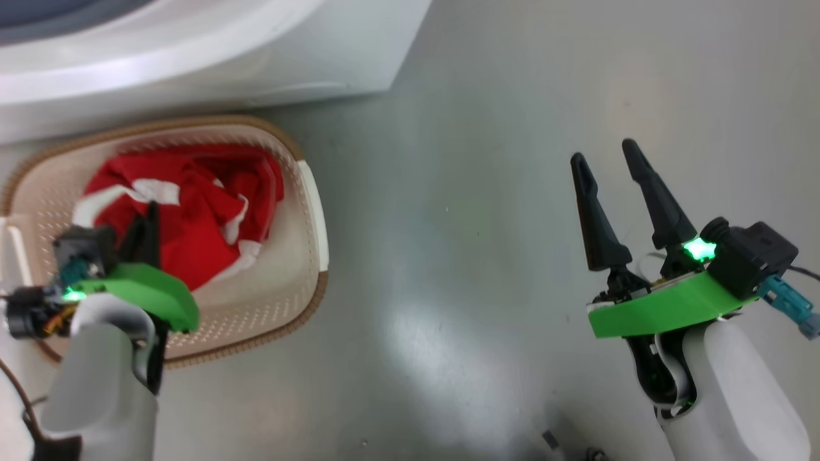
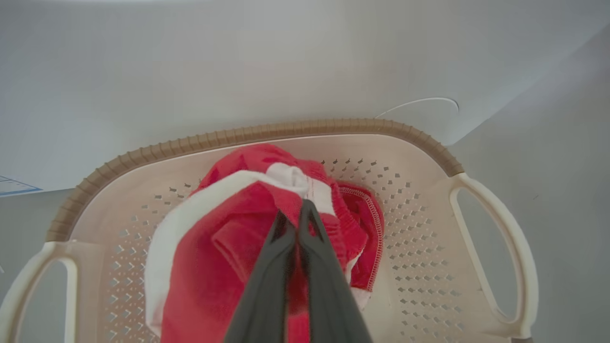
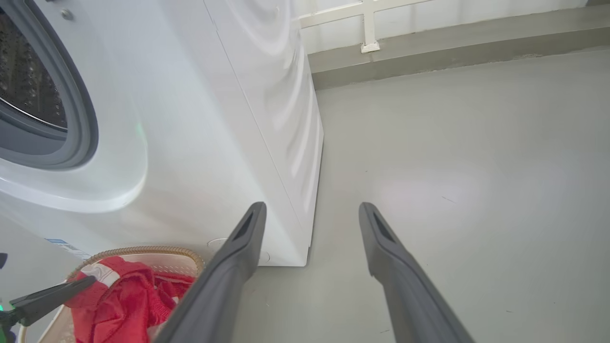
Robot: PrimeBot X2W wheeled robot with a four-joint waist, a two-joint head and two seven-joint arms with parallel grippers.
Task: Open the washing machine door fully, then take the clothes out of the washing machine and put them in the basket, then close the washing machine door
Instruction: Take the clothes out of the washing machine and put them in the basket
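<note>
The cream basket (image 1: 192, 121) stands on the floor against the front of the white washing machine (image 1: 192, 57). Red clothes (image 1: 192, 198) with white bands lie bunched inside it. My left gripper (image 1: 150, 218) reaches down into the basket and is shut on the clothes (image 2: 214, 247), with fabric gathered up at the fingertips of my left gripper (image 2: 295, 209). My right gripper (image 1: 603, 151) hangs open over bare floor to the right, holding nothing. The right wrist view shows my right gripper (image 3: 312, 207), the machine's steel drum (image 3: 24, 85), grey gasket (image 3: 81, 128), basket (image 3: 143, 248) and clothes (image 3: 124, 300). The washing machine door is out of view.
Grey floor spreads to the right of the machine and basket. A low ledge with a white rail (image 3: 367, 28) runs along the far wall. A small blue label (image 2: 12, 186) sits low on the machine's front. The basket's white handles (image 2: 505, 247) stick out at both ends.
</note>
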